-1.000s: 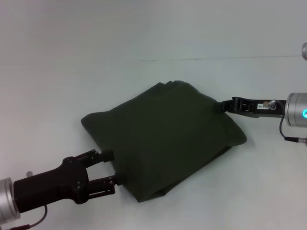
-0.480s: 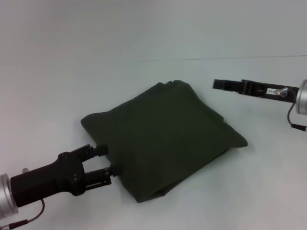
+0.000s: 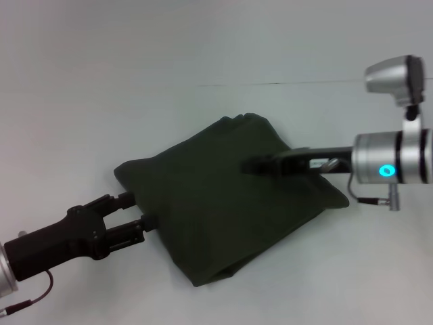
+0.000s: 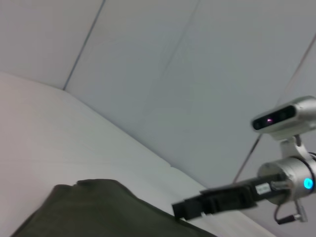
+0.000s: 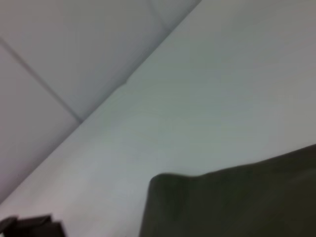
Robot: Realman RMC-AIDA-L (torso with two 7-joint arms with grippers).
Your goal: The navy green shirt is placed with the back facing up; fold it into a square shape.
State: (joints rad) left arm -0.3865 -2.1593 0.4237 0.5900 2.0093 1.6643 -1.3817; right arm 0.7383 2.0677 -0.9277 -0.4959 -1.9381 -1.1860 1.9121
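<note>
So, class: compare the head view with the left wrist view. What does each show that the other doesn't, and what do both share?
Only the head view shows the left tool, open at the near-left edge of the navy green shirt, and the shirt's whole folded shape.

Of these two views, only the left wrist view shows the wall panels behind the table.

Both show the shirt, the white table and the right tool over the shirt.
</note>
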